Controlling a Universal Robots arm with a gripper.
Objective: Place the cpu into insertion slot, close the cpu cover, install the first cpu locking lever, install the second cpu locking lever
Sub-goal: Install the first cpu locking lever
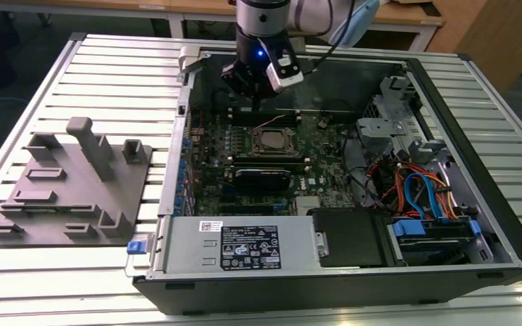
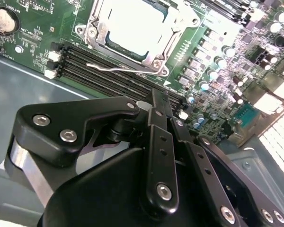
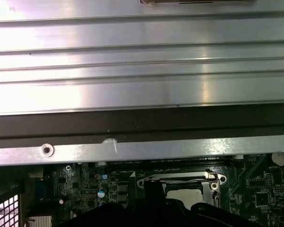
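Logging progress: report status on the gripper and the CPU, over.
Black gripper shut, empty, above green motherboard. Silver-grey square cpu seated under silvery metal frame cover. Nothing between them.

Black tool (image 2: 160,97) with silver screws (image 2: 68,136); silver arm (image 1: 263,15), blue light (image 1: 259,53).

Room lies open above the insertion slot (image 1: 272,141); case wall (image 1: 352,73) blocks far, cables (image 1: 413,189) (a tangle) the exterior view's right, power supply (image 1: 234,246) near.
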